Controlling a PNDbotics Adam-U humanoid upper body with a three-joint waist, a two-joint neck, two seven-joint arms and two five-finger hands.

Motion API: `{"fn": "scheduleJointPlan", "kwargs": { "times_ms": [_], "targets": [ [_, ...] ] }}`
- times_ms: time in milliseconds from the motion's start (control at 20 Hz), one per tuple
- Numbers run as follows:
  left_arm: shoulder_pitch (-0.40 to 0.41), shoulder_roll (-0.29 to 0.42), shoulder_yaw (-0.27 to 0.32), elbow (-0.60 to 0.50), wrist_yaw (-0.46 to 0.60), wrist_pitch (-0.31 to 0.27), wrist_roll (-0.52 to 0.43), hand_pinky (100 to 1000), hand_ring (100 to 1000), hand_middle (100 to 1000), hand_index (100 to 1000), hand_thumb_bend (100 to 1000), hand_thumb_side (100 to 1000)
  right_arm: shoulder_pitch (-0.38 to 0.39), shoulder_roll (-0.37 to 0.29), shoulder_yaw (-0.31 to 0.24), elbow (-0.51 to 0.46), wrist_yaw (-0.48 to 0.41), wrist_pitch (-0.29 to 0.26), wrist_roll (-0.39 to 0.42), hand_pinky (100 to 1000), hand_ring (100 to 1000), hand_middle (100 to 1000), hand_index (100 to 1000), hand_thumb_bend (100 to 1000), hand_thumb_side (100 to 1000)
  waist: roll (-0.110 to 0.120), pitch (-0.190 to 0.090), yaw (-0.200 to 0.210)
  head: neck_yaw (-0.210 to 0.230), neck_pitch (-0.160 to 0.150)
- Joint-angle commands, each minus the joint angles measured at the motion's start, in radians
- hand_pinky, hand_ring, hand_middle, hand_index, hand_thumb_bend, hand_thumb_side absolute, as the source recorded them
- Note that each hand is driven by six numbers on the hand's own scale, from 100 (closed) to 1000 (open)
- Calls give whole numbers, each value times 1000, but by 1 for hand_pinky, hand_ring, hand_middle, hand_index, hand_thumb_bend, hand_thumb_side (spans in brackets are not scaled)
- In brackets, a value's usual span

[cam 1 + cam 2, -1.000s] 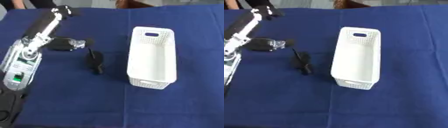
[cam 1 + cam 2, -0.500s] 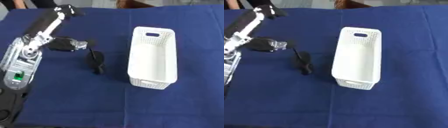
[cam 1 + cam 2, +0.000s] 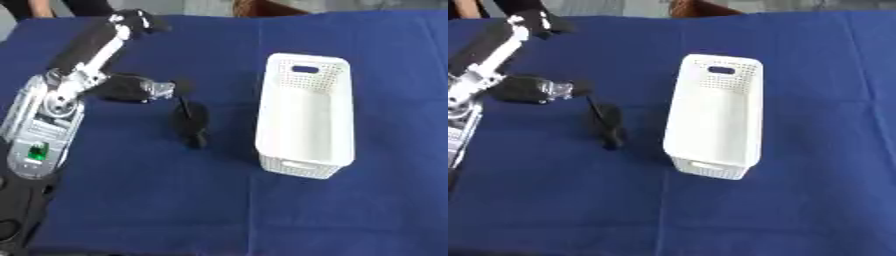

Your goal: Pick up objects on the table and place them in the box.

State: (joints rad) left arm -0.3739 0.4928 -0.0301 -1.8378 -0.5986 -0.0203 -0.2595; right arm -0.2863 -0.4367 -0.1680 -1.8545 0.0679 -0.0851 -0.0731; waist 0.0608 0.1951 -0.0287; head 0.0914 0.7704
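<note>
The left arm (image 3: 61, 95) is seen entering from the 8 o'clock corner of the view and stretching up toward 11 o'clock, silver at the lower joints and black above. The left hand (image 3: 133, 19) reaches to the far end of it, near the back edge of the blue tablecloth (image 3: 219, 200); whether its fingers are open or curled cannot be told, and nothing is seen held in it. Just beside the forearm, toward 3 o'clock of the elbow, a dark rounded part of the left hand with a shiny clear end (image 3: 136, 89) is held above the cloth. At 5 o'clock of that, close by, a black flat object with a thin stem (image 3: 189, 122) is laid, its stem pointed toward 12 o'clock; its kind cannot be made out. Toward 3 o'clock of this object, apart from it, a white perforated plastic box (image 3: 306, 114) is stood upright with its long side running from 12 to 6 o'clock, a handle slot cut at each end. Nothing is seen inside it. The right hand is shown in neither view.
</note>
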Motion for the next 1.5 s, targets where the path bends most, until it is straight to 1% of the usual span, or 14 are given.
{"fn": "scheduleJointPlan", "kwargs": {
  "times_ms": [50, 200, 350, 850, 1150, 1500],
  "targets": [
    [-8, -5, 9, -5, 15, -8, 3, 762, 753, 758, 825, 890, 669, -2, -13, -11, -11, 6, -1, 2, 597, 706, 812, 941, 100, 793, -3, -17, -1, 12, 0],
    [-10, -32, 16, -3, 21, -9, 11, 762, 751, 757, 824, 888, 674, 2, -1, -14, -10, 6, 0, 1, 597, 705, 812, 941, 100, 796, -3, -15, -2, 12, 0],
    [-11, -43, 12, 1, 23, -13, 9, 762, 752, 758, 825, 887, 680, 4, 3, -14, -8, 6, 0, 4, 597, 705, 812, 942, 100, 796, -3, -15, -2, 14, 0],
    [-5, -43, -4, 23, 25, -29, -22, 766, 754, 758, 825, 886, 703, 0, 2, -16, -6, 6, 0, 4, 597, 706, 812, 942, 100, 797, -2, -15, -5, 16, 0],
    [4, -41, -12, 36, 30, -38, -47, 767, 754, 758, 824, 893, 701, -1, 2, -16, -6, 5, 0, 3, 598, 706, 812, 942, 100, 796, -1, -15, -5, 17, 0],
    [11, -48, -26, 63, 3, -52, -49, 766, 757, 766, 833, 887, 713, -3, 2, -15, -7, 4, -1, 4, 598, 707, 812, 942, 100, 797, -1, -15, -5, 19, 0]
  ]
}}
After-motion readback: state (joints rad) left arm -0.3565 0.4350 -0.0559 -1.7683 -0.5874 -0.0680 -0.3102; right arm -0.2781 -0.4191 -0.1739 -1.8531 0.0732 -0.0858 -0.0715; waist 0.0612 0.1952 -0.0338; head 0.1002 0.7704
